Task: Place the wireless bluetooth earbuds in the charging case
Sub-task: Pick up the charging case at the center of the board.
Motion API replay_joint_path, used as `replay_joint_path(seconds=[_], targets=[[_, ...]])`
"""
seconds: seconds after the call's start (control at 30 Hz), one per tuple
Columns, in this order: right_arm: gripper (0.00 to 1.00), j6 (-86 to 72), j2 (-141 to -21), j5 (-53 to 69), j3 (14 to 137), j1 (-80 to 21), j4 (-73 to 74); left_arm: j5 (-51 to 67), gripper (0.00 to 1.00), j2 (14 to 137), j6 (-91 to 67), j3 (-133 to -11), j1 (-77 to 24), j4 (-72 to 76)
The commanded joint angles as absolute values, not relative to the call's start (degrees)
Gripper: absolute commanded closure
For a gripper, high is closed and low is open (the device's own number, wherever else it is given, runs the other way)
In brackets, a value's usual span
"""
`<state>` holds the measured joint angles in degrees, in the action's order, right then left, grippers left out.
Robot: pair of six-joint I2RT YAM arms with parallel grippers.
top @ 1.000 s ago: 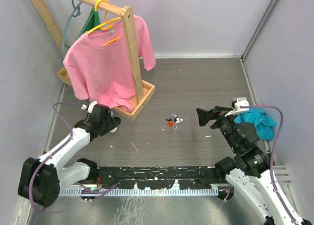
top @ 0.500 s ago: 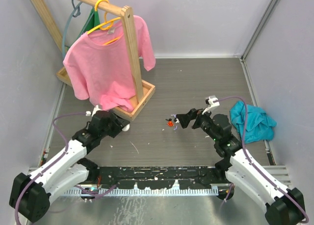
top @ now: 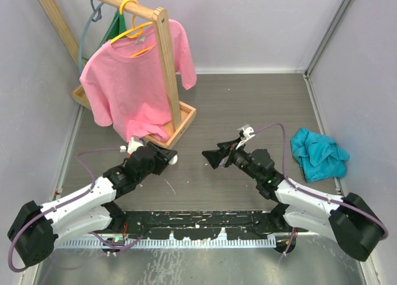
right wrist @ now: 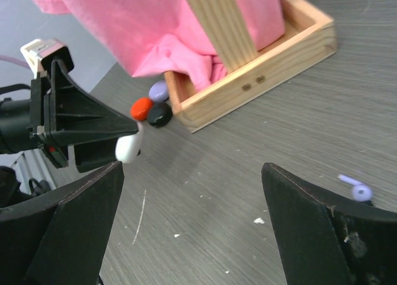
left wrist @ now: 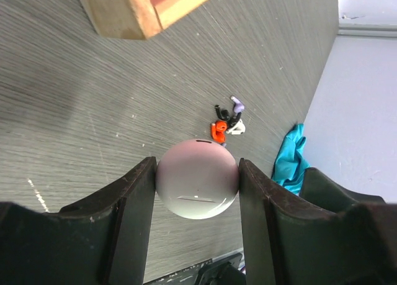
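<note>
My left gripper (left wrist: 196,164) is shut on a round white charging case (left wrist: 197,179), which fills the gap between its two fingers. The top view shows this gripper (top: 165,156) left of the table's middle. The wireless bluetooth earbuds (left wrist: 227,119), a small pile of black, purple, orange-red and white pieces, lie on the table just beyond the case. My right gripper (top: 212,157) hangs over that pile and hides it from above. Its jaws (right wrist: 192,168) stand wide open around bare table, with one purple earbud (right wrist: 358,190) by the right finger. The right wrist view also catches the held white case (right wrist: 127,149).
A wooden rack base (top: 182,122) carries a pink shirt (top: 130,86) at the back left. Purple (right wrist: 159,90), red (right wrist: 142,108) and black (right wrist: 160,115) round cases lie against the base. A teal cloth (top: 319,153) is crumpled at the right.
Both arms have come in toward the table's middle. The left carried the white case to the right. The right gripper swung left from beside the teal cloth to over the earbuds.
</note>
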<state>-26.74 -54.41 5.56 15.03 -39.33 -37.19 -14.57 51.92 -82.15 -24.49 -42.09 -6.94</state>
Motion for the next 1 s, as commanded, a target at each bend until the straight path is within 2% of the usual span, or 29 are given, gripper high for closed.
replay_joint_path(seconds=[0.0,0.5,0.97], targets=[[0.02,-27.1,-59.0,0.1,14.1,-44.6,-53.9,-22.5,0.78,53.3,-88.0,-25.8,-45.5,0.3],[0.1,-25.4,-76.9,-8.8,18.4,-55.7,-68.7,-26.4,0.77,56.2,-93.8,-29.5,-50.5,4.8],[0.33,-25.1,-85.1,-14.0,21.6,-57.9,-74.7,-26.3,0.76,57.9,-96.8,-29.6,-52.3,7.9]])
